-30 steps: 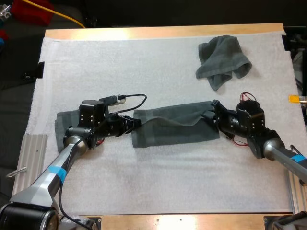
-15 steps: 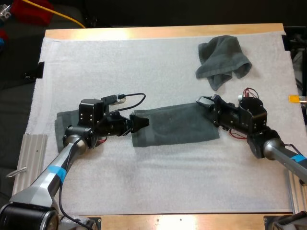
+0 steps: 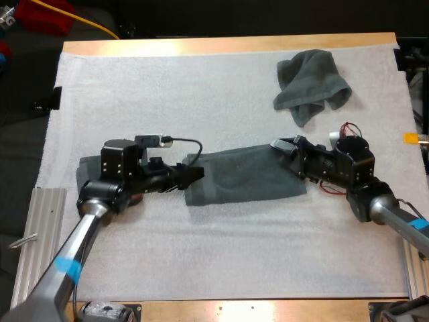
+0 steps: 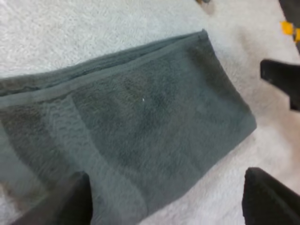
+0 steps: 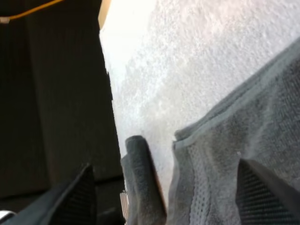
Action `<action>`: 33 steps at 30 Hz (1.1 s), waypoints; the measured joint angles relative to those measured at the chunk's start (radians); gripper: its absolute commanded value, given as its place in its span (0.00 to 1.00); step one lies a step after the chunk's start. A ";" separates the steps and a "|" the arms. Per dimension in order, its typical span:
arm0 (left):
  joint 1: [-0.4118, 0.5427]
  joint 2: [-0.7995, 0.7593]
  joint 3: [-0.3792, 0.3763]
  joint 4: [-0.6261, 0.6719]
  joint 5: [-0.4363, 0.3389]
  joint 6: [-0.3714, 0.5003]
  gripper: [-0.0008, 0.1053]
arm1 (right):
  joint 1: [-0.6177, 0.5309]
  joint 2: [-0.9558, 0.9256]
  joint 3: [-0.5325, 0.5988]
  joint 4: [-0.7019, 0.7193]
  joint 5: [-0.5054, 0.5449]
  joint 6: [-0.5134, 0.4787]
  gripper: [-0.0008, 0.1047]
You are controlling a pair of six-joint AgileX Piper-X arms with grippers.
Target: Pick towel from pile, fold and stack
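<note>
Folded towel (image 3: pixel 241 178), bare mat (image 3: pixel 201 255) along long edges

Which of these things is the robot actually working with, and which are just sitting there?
In the job: folded towel, crumpled towel, third towel far left, left gripper, right gripper, both open.
Just there: white mat, wooden table.

White mat (image 3: pixel 201 255) covers most of wooden table (image 3: pixel 228 44), bare wood showing along far and near edges; ribbed metal plate (image 3: pixel 40 228) lies at mat's near left edge; yellow cable (image 3: pixel 94 25) runs beyond far side.
</note>
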 measured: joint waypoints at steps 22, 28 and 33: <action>-0.117 -0.297 0.000 0.307 -0.168 0.065 0.62 | 0.000 -0.325 -0.018 0.664 0.123 -0.501 0.59; -0.164 -0.339 0.000 0.343 -0.195 0.055 0.62 | 0.000 -0.327 -0.139 0.906 0.180 -0.720 0.59; -0.164 -0.353 0.000 0.350 -0.197 0.033 0.62 | -0.001 -0.327 -0.237 1.029 0.227 -0.853 0.59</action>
